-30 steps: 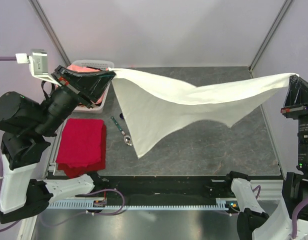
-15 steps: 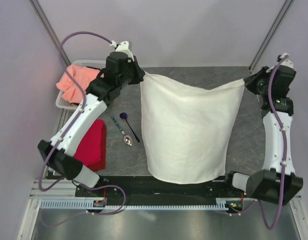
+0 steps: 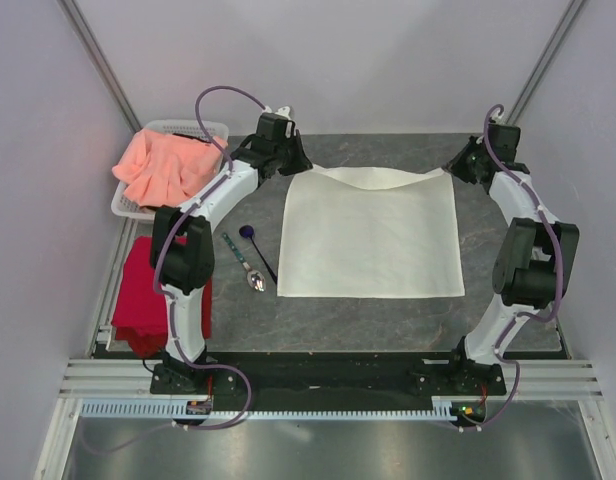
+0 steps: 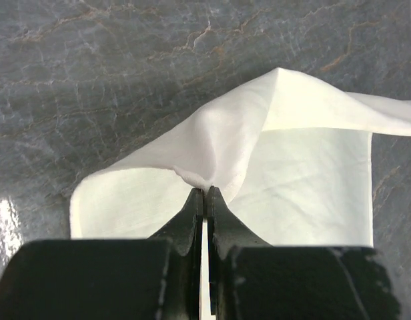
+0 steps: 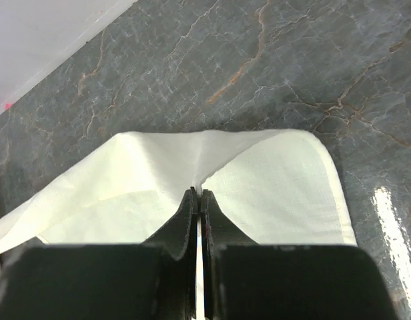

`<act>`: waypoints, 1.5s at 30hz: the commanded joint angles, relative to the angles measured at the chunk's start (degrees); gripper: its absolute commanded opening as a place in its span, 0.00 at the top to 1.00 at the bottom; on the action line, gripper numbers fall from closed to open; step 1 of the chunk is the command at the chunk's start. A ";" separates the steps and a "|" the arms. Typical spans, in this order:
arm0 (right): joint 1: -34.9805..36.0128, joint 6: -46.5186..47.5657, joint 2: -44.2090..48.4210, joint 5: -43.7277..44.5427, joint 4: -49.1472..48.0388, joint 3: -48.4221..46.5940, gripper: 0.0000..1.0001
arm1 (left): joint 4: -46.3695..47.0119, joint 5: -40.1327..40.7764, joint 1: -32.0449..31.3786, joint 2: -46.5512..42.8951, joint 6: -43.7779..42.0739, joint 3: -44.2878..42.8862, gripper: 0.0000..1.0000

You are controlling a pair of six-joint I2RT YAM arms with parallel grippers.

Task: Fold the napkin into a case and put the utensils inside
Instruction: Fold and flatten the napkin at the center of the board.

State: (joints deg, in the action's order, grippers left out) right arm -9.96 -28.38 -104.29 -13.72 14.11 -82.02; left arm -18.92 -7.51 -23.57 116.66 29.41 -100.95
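The napkin (image 3: 368, 240) is not hanging up anymore; its near part is lying on the table (image 3: 388, 320), with its far edge held up. The left gripper (image 3: 288, 165) and right gripper (image 3: 456, 170) are pinching its 11 and 1 o'clock corners tight. It is getting ready for folding.

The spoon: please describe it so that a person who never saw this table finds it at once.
Find the large cream napkin on the grey table. Between its left edge and the red cloth lie two slim utensils. The spoon is the one nearer the red cloth, with a shiny silver bowl; the other utensil has a round purple head.
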 commanded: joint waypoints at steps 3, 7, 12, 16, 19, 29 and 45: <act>0.02 1.92 0.23 0.35 -2.77 -4.38 1.00 | 4.86 -3.83 1.51 0.76 1.27 -4.17 0.98; -0.15 2.98 1.28 2.90 1.88 -4.91 1.00 | 2.66 -4.09 1.60 -2.30 1.26 -2.16 0.98; -1.73 0.44 6.98 8.88 12.76 -2.45 1.00 | -2.25 -5.40 1.60 -9.16 2.67 4.61 0.98; -2.26 -1.41 14.10 10.28 16.21 3.87 1.00 | -10.78 -8.48 1.43 -13.20 2.24 6.02 0.98; -2.35 -1.41 19.20 13.18 19.37 8.18 1.00 | -11.40 -8.40 1.51 -18.83 3.02 12.42 0.98; -2.26 -1.50 31.24 15.03 24.47 22.76 1.00 | -11.84 -12.00 0.29 -28.67 4.08 29.56 0.98; -2.35 -3.00 36.88 20.83 24.66 35.87 1.00 | -9.83 -11.65 -1.56 -34.05 4.25 45.31 0.98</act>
State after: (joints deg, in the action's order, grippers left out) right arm -12.32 -30.39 -67.77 3.57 39.92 -47.97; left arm -30.74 -18.11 -24.62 82.67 32.16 -58.41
